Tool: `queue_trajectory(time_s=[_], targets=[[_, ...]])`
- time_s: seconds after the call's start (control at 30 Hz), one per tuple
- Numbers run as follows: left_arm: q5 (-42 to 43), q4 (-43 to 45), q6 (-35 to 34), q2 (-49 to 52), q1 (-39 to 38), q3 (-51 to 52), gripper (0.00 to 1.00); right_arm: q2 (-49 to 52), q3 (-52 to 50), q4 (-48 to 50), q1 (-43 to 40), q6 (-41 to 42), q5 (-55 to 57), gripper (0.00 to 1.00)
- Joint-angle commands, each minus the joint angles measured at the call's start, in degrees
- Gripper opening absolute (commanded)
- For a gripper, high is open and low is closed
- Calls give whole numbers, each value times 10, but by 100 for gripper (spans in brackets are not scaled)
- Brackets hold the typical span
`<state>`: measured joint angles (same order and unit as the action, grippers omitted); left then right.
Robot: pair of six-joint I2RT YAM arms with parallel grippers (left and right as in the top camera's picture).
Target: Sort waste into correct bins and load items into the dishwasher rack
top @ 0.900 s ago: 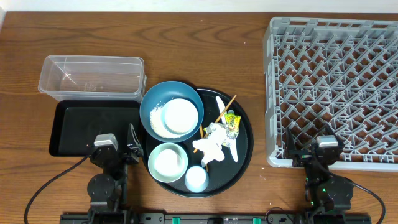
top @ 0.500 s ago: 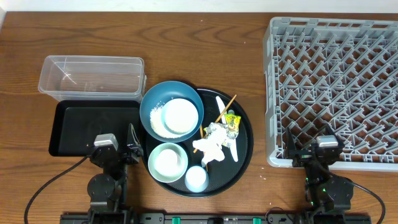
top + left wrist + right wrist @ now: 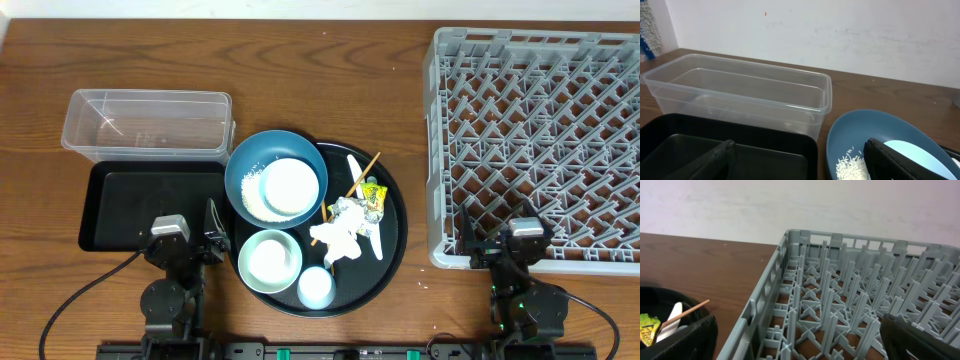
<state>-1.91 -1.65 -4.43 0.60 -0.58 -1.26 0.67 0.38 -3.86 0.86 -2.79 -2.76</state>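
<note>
- Waste, crumpled tissue [image 3: 335,238] and snack wrapper [image 3: 374,197]: on round black tray [image 3: 395,250], centre of desk [image 3: 330,80].
- Dishwasher rack [image 3: 437,150]: right side.
- Left end effector [image 3: 800,146]: jaws spread, nothing held.
- Right end effector [image 3: 799,322]: jaws spread, nothing held.

Your wooden bench [image 3: 400,100] carries a clear plastic tub [image 3: 147,125], a shallow black tray [image 3: 130,205], a round black tray [image 3: 392,215] and the grey dishwasher rack [image 3: 540,130].

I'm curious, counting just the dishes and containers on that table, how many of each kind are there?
bowls: 2, a blue bowl and a green bowl
white dish: 1
white cup: 1
black trays: 2, a round tray and a rectangular tray
clear tub: 1
grey rack: 1
Total: 8
</note>
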Motion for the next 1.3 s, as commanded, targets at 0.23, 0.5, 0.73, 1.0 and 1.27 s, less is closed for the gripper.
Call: queue_trajectory(time_s=[0.23,0.5,0.73,1.0,1.27], targets=[[-13,-24,1,-3,2,10,82,-2,-1,-2,7,-7,0,99],[-13,-24,1,-3,2,10,82,-2,-1,2,7,7,-7,99],[-13,-27,1,-2,2,6,82,-2,0,2,7,71,-7,99],[15,-61,1,71,2,-60,82,14,42,-30,7,71,-4,99],[50,-145,-5,257,1,-230,82,131,163,-114,6,75,0,99]])
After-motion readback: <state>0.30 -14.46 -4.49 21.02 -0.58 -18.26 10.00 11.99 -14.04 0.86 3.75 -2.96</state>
